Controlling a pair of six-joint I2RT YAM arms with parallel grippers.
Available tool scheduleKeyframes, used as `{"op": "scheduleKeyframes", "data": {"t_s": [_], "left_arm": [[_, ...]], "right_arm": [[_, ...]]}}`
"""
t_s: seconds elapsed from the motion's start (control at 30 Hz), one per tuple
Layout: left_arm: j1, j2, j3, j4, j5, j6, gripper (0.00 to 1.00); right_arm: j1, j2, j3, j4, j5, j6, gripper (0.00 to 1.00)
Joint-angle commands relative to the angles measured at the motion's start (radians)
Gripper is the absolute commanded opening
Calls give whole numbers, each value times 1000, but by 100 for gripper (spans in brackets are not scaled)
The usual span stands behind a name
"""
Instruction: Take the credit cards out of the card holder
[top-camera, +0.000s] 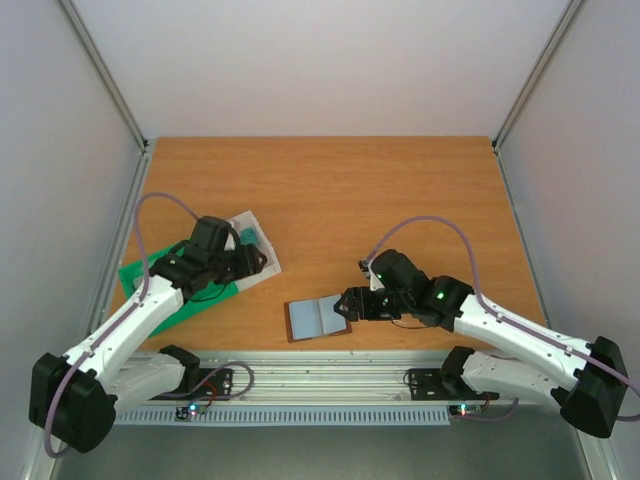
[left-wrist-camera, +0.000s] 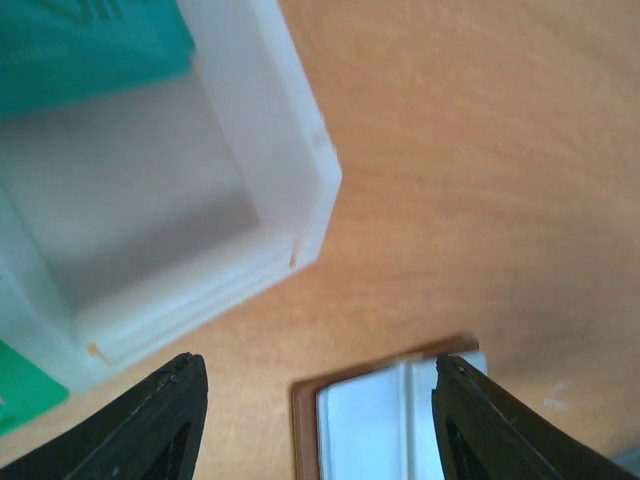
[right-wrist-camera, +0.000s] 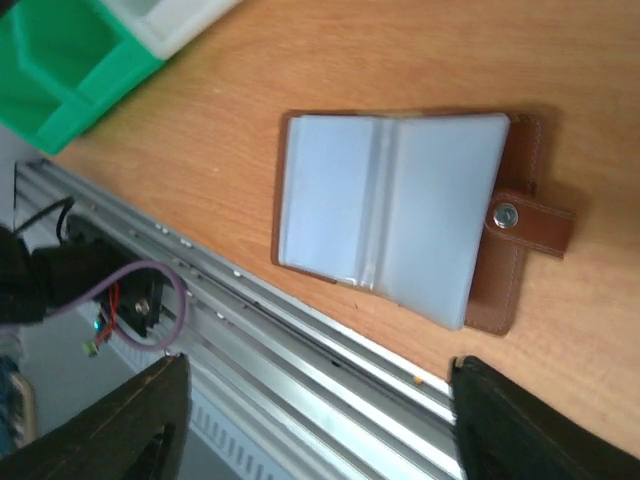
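Note:
The card holder lies open and flat near the table's front edge, brown outside with grey-blue pocket panels and a snap strap on one side. The credit cards are out of view; only pale pocket faces show. My right gripper is at the holder's right edge, open, its fingers wide apart over the table with nothing between them. My left gripper is open above the corner of the translucent box. The holder's corner shows between its empty fingers.
A flat green tray lies at the left with the translucent box on its far end. An aluminium rail runs along the table's front edge just beside the holder. Grey walls close off the sides and back.

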Motion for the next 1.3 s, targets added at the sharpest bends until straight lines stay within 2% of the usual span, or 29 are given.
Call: {"op": "scheduleKeyframes", "data": {"t_s": [0.0, 0.13, 0.27, 0.57, 0.8, 1.0, 1.27], "left_arm": [[-36, -61, -76, 67, 131, -21, 62], [-111, -71, -128, 100, 129, -40, 62], [-185, -59, -166, 135, 121, -91, 59], [-274, -45, -323, 368, 116, -248, 53], [-320, 19, -350, 460, 113, -300, 52], [-334, 51, -367, 496, 104, -323, 50], [-338, 102, -393, 561, 110, -356, 44]], "right_arm": [[1, 60, -5, 9, 42, -41, 62], [1, 143, -26, 64, 38, -44, 46], [1, 229, -20, 93, 66, -45, 44], [1, 351, -57, 188, 79, -44, 29], [0, 405, -118, 258, 68, -13, 17], [4, 417, -181, 311, 66, 25, 10], [7, 423, -206, 350, 50, 44, 7]]}}
